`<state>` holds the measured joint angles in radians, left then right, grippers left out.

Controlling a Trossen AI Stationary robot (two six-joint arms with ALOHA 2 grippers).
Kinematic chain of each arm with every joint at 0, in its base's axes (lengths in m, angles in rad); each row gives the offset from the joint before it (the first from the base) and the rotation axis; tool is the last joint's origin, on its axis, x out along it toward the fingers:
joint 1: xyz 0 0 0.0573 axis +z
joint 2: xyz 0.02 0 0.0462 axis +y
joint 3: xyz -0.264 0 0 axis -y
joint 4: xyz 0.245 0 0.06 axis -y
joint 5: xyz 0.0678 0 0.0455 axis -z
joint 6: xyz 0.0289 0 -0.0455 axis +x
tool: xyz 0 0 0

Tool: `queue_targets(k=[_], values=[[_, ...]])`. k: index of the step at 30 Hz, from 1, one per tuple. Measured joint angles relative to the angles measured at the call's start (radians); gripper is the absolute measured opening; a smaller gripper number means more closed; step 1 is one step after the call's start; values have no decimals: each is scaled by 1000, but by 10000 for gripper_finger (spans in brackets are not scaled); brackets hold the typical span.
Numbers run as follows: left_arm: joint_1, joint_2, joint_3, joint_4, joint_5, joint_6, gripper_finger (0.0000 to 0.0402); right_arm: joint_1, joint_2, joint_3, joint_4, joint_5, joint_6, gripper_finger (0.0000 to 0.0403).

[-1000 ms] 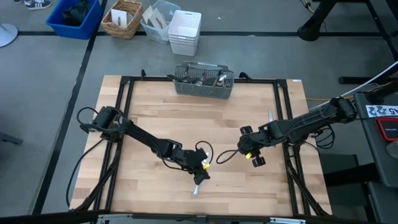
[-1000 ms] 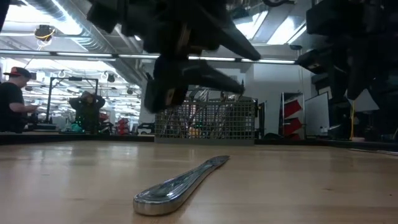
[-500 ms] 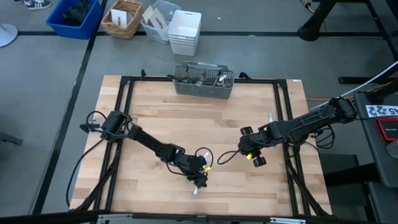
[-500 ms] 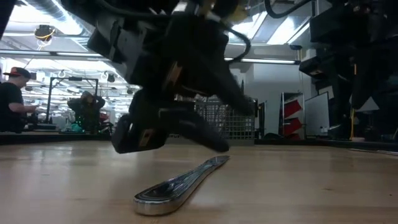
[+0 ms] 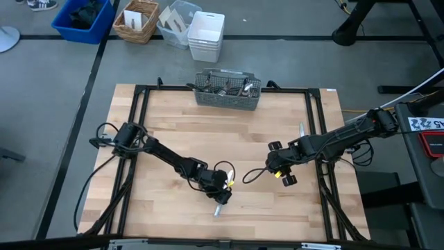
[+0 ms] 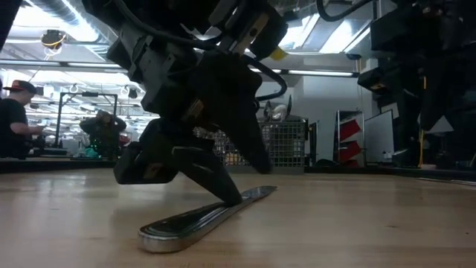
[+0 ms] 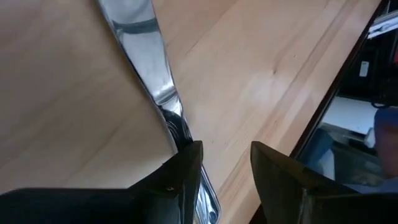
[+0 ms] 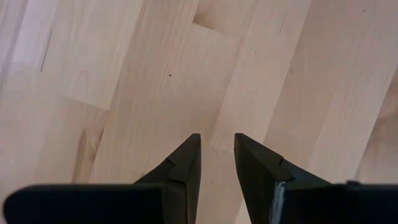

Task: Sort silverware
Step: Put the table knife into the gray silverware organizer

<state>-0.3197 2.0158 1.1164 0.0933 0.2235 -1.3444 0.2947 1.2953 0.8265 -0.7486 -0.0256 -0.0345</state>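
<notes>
High view: I've dropped my left end effector (image 5: 220, 196) onto the lone piece of silverware (image 5: 217, 210) near the desk's (image 5: 277, 125) front edge.
Low view: one finger now on top of it, gripper open, nothing gripped.
Wrist views: right end effector (image 8: 216, 155) part-open, empty.
Writing: none legible.

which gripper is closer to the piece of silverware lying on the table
Left. The left gripper is down on the silverware piece, one finger touching it. The right gripper hovers off to the side over bare table.
</notes>
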Motion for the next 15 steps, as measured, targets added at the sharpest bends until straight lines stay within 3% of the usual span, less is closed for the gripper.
queue_targets(k=[7, 15], values=[[28, -21, -2, -50, 41, 37, 133, 0, 0, 0, 2, 0, 0, 99], [33, -97, -2, -282, 54, 73, 133, 0, 0, 0, 0, 0, 0, 99]])
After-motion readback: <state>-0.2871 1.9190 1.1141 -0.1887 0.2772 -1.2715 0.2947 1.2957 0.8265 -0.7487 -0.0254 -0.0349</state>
